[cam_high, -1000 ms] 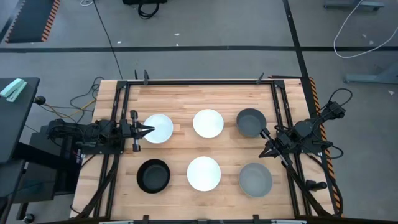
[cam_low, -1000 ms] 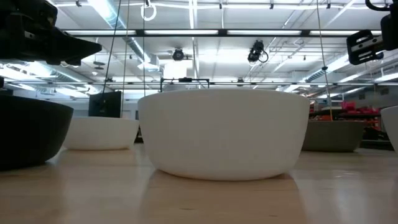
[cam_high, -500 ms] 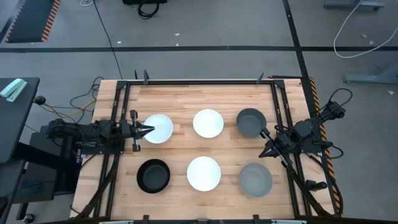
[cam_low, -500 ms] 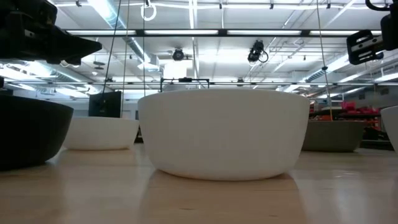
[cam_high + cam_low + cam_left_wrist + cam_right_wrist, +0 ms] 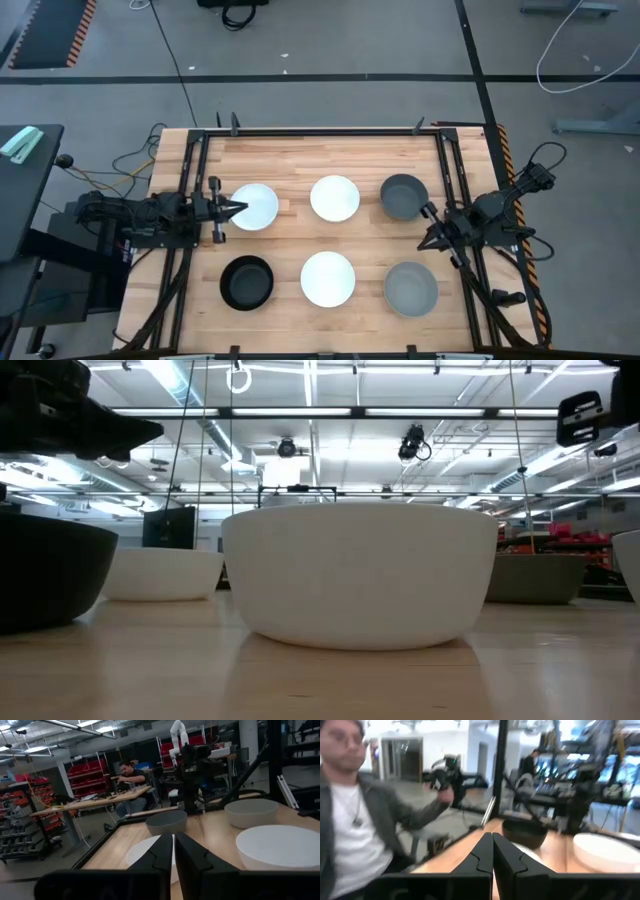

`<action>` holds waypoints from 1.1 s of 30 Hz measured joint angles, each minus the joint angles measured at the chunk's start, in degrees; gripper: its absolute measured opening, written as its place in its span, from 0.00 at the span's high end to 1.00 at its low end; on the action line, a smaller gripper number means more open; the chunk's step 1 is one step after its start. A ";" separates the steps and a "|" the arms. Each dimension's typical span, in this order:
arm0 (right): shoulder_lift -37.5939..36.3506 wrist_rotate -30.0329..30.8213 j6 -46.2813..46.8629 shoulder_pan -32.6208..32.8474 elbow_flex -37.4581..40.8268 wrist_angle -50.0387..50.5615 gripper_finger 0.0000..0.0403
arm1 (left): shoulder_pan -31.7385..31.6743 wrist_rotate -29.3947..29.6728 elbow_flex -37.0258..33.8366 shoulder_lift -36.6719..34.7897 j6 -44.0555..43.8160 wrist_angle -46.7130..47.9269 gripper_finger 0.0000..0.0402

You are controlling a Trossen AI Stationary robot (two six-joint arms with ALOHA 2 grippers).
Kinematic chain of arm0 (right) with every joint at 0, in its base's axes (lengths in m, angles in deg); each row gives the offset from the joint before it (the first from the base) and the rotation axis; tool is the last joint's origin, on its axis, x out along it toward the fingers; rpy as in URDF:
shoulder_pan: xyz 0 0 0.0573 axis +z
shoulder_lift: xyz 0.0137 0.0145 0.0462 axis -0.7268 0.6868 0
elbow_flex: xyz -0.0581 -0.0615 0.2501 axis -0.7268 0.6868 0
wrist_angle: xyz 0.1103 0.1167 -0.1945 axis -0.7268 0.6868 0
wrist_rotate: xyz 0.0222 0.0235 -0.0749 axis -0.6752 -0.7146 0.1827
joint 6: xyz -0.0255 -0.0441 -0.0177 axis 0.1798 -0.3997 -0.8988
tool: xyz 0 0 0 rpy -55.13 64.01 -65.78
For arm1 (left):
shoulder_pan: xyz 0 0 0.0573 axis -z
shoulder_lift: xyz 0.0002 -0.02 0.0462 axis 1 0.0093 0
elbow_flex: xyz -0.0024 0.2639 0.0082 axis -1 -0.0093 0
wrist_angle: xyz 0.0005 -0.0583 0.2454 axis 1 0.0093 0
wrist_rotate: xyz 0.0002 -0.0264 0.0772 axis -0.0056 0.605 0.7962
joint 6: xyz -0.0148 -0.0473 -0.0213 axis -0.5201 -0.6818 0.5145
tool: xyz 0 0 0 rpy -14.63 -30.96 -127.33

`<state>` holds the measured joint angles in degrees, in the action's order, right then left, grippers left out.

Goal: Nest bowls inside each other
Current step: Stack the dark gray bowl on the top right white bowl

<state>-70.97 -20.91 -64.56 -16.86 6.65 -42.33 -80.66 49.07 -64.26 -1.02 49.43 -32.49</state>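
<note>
Sitting in two rows of three on the wooden table (image 5: 300, 150), six bowls, none nested. Far row, from the left arm's side: white bowl (image 5: 255, 206), second white bowl (image 5: 334, 197), dark grey bowl (image 5: 403, 195). Near row: black bowl (image 5: 246, 281), third white bowl (image 5: 327, 277), light grey bowl (image 5: 410, 288).

Left gripper (image 5: 238, 208) hovers at the outer edge of the first white bowl, tips over its rim, fingers pointing across toward the second white bowl. Black bowl sits just off to one side of this claw, near-row side. In the left wrist view the two fingers (image 5: 160, 855) are pressed together, clenched, nothing between them; white bowl right beyond the tips, the dark grey one farther ahead.

Right gripper (image 5: 428, 210) hangs high by the gap between the dark grey and light grey bowls, tips clear of the dark grey bowl's rim. Light grey bowl lies to the near-row side of this claw, apart from it. Right wrist view shows fingers (image 5: 485, 852) clamped shut on nothing, black bowl well ahead past the tips.

Low view: third white bowl fills the middle, black bowl at the edge, both resting flat on the table.

Person in a grey jacket (image 5: 355, 815) stands beyond the table edge in the right wrist view; another person (image 5: 129, 775) is seated at a bench far back in the left wrist view.
</note>
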 joint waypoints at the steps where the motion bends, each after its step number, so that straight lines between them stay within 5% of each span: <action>1: 0.00 0.87 -0.03 0.00 0.00 -1.68 0.98 | -0.01 0.00 0.02 0.00 0.02 -0.36 0.92; 6: -0.02 11.51 0.27 0.00 -0.14 -10.65 0.98 | -0.01 0.01 0.01 -0.02 -0.01 -2.26 0.92; 11: -0.02 27.86 0.51 -0.04 -4.76 -7.74 0.98 | -0.01 0.01 0.02 0.00 -0.15 -2.59 0.94; 17: -0.02 37.68 8.17 -0.04 -15.48 11.07 0.98 | -0.01 0.01 0.00 0.00 -0.75 -2.57 0.96; 25: 0.08 41.24 27.94 -0.03 -30.66 40.44 0.98 | 0.00 0.01 0.00 -0.01 -3.60 -2.20 0.94; 33: 0.09 47.91 39.91 -0.02 -37.53 55.13 0.93 | 0.00 0.01 0.02 0.00 -6.78 -0.63 0.96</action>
<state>-70.88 27.00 -24.65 -16.89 -30.88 12.80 -80.66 49.08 -64.24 -1.02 42.65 -33.12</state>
